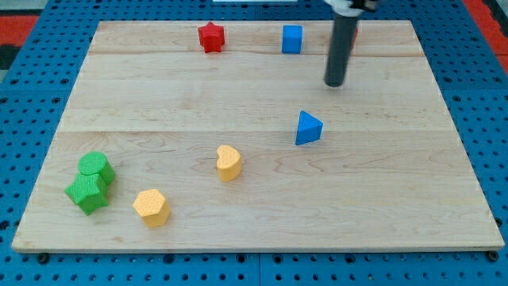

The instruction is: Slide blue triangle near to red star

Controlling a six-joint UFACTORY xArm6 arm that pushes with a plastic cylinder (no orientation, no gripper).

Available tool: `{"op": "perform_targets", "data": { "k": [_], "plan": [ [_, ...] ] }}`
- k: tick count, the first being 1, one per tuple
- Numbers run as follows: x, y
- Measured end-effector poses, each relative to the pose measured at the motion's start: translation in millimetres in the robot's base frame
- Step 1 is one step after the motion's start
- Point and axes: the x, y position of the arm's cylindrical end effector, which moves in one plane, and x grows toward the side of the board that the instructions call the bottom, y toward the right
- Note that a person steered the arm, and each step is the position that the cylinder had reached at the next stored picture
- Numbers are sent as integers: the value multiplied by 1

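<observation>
Camera view: my tip (335,83) holds nothing, having no jaws, and stands apart above the blue triangle block (308,129). The red star block (211,36) sits far up-left on the wooden board (262,191).

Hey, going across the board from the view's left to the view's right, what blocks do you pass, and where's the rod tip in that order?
Green blocks → yellow hexagon-like block → red star → yellow heart-like block → blue cube → blue triangle → my tip, up and right of the triangle.
</observation>
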Motion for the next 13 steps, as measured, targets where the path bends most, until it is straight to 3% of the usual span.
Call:
{"op": "perform_targets", "data": {
  "k": [2,3,4,5,6,8,12,13],
  "plan": [
    [98,-15],
    [104,-97],
    [71,-127],
    [44,-106],
    [71,-93],
    [41,-53],
    [3,-94],
    [4,-135]
  ]
}}
